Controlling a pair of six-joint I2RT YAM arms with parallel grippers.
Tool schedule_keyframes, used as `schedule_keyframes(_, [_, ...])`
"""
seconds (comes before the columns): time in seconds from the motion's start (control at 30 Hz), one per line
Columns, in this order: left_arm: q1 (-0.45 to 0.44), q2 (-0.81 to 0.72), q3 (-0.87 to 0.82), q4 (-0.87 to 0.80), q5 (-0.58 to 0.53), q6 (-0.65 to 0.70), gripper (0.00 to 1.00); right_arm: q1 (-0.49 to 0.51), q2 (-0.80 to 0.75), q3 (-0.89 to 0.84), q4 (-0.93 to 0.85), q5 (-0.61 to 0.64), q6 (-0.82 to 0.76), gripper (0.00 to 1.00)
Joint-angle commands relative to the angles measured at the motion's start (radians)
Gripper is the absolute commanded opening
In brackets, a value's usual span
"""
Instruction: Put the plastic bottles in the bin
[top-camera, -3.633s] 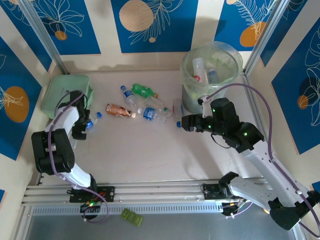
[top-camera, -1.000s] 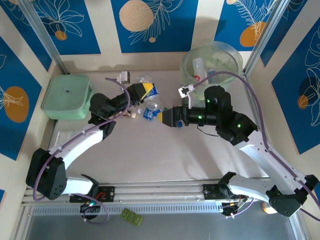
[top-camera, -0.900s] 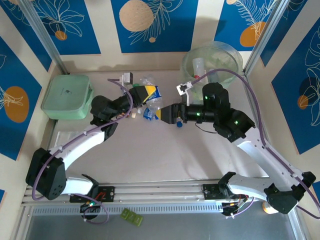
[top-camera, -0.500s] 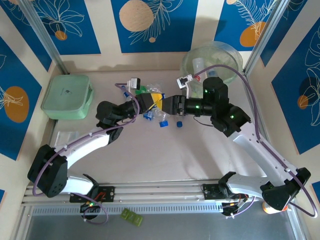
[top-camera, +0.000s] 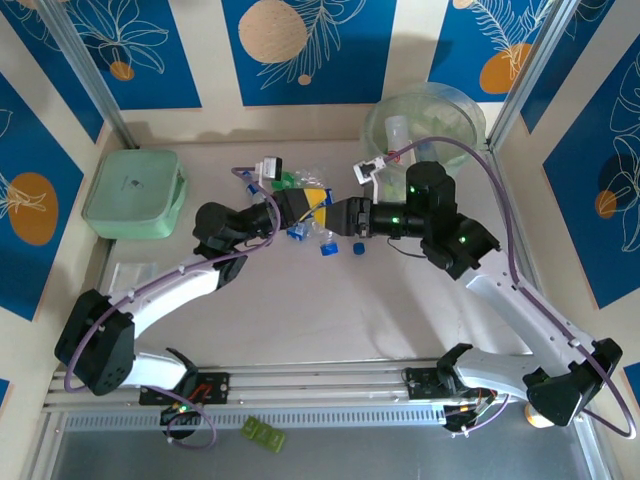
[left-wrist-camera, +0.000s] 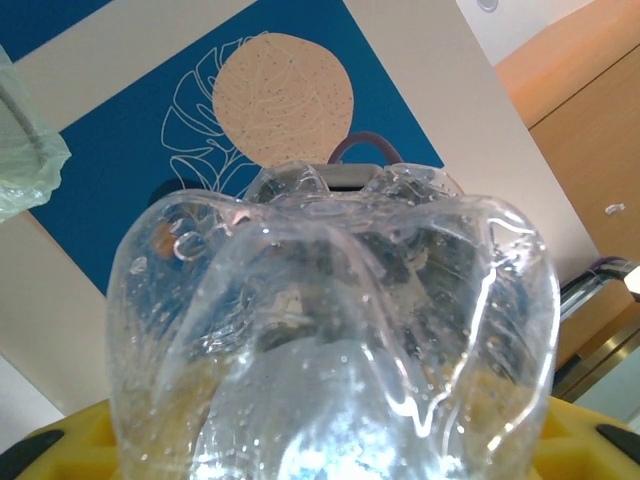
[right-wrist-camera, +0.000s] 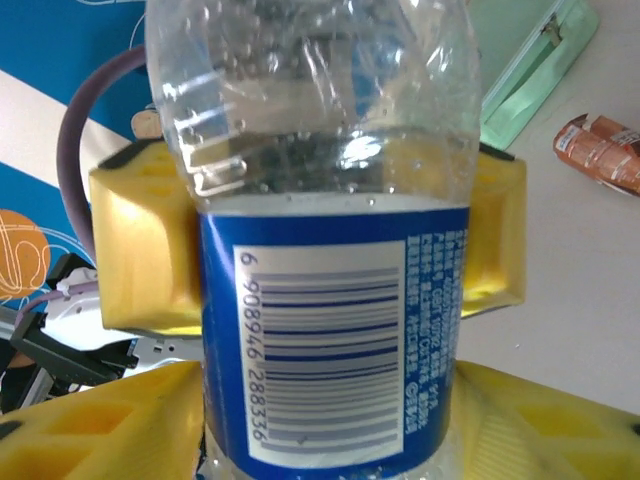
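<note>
Now the clear bottle (right-wrist-camera: 320, 150) is pinched by both: the left gripper (top-camera: 308, 203) clamps its body, and the right gripper (right-wrist-camera: 330, 430) presses the blue label just beside. We should open the left first, then carry it to the bin (top-camera: 372, 135) beyond the right gripper.

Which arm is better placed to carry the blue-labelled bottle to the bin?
Right, probably. The bin stands far right, on that arm's side. The left gripper holds the bottle at the middle, and the right gripper straddles it.
</note>
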Motion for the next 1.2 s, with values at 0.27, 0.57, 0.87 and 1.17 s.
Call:
schedule_keyframes(0.27, [-0.034,-0.058,0.016,-0.072,-0.037,0.104,0.69,-0.014,-0.060,-0.017,0.018,-0.049,0.021,0.33])
schedule_keyframes(0.57, [-0.033,-0.283,0.053,-0.604,-0.234,0.476,0.99,-0.071,-0.133,-0.005,-0.096,0.009,-0.038,0.33])
schedule_keyframes(0.87, [-0.032,-0.467,0.138,-1.044,-0.559,0.801,1.00,-0.215,-0.165,0.124,-0.357,0.122,-0.202,0.31])
schedule_keyframes(1.17, [-0.032,-0.450,0.204,-1.239,-0.615,0.948,0.99,-0.372,-0.035,0.351,-0.522,0.301,-0.350,0.30])
